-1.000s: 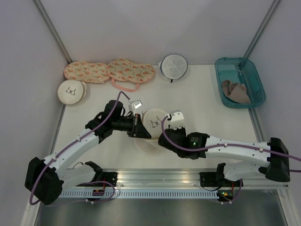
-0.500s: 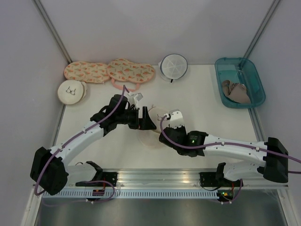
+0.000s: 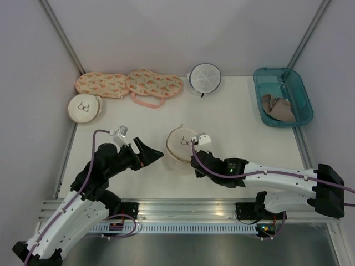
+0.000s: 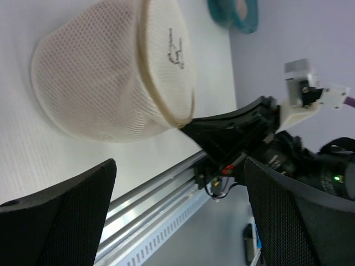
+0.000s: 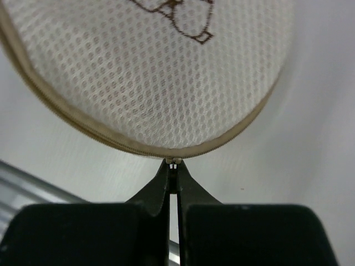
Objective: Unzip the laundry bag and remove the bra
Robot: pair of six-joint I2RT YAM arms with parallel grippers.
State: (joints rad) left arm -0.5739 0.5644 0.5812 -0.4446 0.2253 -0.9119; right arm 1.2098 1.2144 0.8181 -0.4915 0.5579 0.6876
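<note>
Right pincer [image 5: 173, 169] clamped on zip pull [image 5: 173, 161] at bag [image 3: 181, 143] rim, frame centre. Left pincer [image 3: 150, 155] wide apart, just left of bag.

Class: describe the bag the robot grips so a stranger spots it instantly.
Start at the middle of the table. The round cream laundry bag there has the right gripper pinching its zip pull; its twin lies untouched at the far left.

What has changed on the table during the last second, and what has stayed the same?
The left hand let go of the laundry bag, opened wide and drew back to the left, toward its base. The right hand stayed shut on the zipper pull at the bag's rim. The patterned pouches and the teal bin did not move.
</note>
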